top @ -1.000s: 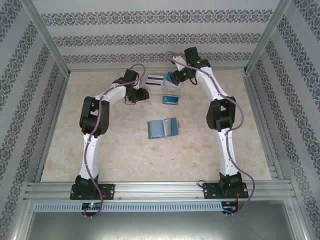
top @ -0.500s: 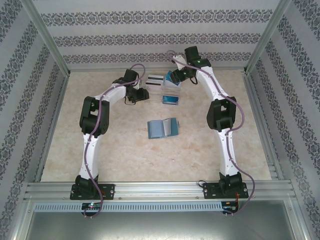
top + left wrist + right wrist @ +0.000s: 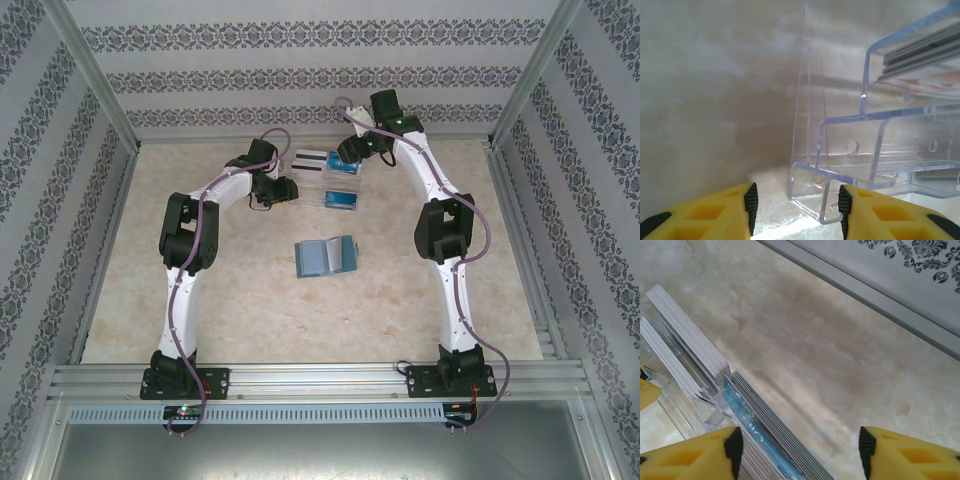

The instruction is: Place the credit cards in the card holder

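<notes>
Right gripper (image 3: 800,442), jaws apart, straddles packed blue cards (image 3: 771,437) in tray (image 3: 715,412) at 12 o'clock on counter (image 3: 840,340); closing may pinch several together.

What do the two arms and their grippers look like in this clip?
Both the left arm and right arm have white shells, black joints and black bases, with a purplish cable running along each. The left gripper and right gripper have chunky yellow fingers with recessed pockets and black pads.
</notes>
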Motion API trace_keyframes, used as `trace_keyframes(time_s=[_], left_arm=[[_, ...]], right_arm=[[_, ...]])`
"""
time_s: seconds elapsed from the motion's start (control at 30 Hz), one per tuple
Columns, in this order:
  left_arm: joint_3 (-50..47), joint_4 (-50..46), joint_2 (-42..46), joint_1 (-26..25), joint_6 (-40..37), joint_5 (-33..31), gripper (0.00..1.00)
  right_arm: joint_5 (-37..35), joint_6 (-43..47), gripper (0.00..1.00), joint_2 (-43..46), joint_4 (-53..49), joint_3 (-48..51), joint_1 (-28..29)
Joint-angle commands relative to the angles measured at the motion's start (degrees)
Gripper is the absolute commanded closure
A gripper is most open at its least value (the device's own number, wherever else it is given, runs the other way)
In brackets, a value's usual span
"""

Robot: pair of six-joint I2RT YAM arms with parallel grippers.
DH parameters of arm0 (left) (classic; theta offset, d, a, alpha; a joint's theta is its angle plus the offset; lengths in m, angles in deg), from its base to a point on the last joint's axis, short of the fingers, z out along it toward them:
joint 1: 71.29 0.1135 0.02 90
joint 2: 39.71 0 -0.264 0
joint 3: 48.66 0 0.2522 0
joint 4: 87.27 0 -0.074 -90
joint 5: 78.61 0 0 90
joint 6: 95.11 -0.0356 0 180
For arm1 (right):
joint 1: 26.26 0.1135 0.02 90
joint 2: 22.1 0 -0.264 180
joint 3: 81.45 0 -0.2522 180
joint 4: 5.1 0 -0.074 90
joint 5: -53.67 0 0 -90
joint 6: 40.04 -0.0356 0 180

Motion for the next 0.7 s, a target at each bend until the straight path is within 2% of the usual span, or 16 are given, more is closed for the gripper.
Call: trace_keyframes(time_s=[0.0,0.67], left_arm=[[-0.29,-2.01,0.17,-0.46,-1.31,0.66,0.52],[0.94,-2.82,-0.54,-0.49,-1.29,1.16,0.52]], right_arm=[[1.13,0.8,0.31,0.49,-1.56,-3.32,-0.14],[0.73,3.02,0.29,-6.4,-3.71,-8.45,2.52]])
